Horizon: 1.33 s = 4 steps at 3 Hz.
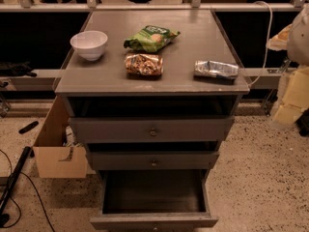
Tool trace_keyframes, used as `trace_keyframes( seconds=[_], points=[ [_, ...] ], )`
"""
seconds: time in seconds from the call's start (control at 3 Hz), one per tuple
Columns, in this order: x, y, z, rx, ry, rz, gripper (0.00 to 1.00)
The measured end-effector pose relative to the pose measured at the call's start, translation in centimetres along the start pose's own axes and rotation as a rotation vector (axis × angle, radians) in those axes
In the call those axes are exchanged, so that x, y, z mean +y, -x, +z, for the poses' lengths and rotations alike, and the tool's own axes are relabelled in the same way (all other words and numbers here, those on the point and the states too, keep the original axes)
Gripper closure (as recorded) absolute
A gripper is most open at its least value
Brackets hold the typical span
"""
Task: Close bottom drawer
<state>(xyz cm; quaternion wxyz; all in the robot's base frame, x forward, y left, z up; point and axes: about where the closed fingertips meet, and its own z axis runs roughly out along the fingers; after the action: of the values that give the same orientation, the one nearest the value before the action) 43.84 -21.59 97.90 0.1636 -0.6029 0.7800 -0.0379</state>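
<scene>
At very bottom of stack: bottom drawer (153, 221) pulled far out; claw in shot at right edge, state impossible to tell; risks skewing and jamming under off-centre push; hard shove liable to rattle bowl (89, 43) on surface (193, 42).

Grey-brown bottom drawer (153, 221); white bowl (89, 44) at ten o'clock; green packet (151, 37); pale-yellow gripper (289, 104) at three o'clock; speckled floor (256, 178).

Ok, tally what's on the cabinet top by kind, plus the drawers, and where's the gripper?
Bowls: 1, white bowl
Snack bags: 3, green bag, brown bag, silver bag
Drawers: 3, top drawer, middle drawer, bottom drawer pulled out farthest
Total: 7
The gripper sits at the right edge, apart from the drawers.
</scene>
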Motion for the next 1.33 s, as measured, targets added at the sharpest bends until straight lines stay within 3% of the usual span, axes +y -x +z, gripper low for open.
trace_keyframes(
  seconds=[0.67, 1.0, 1.33],
  points=[
    [0.1, -0.3, 0.2, -0.036, -0.005, 0.019, 0.0],
    [2.4, -1.3, 2.1, -0.142, -0.005, 0.043, 0.0],
    [6.0, -3.2, 7.3, -0.285, 0.043, 0.082, 0.0]
  ],
)
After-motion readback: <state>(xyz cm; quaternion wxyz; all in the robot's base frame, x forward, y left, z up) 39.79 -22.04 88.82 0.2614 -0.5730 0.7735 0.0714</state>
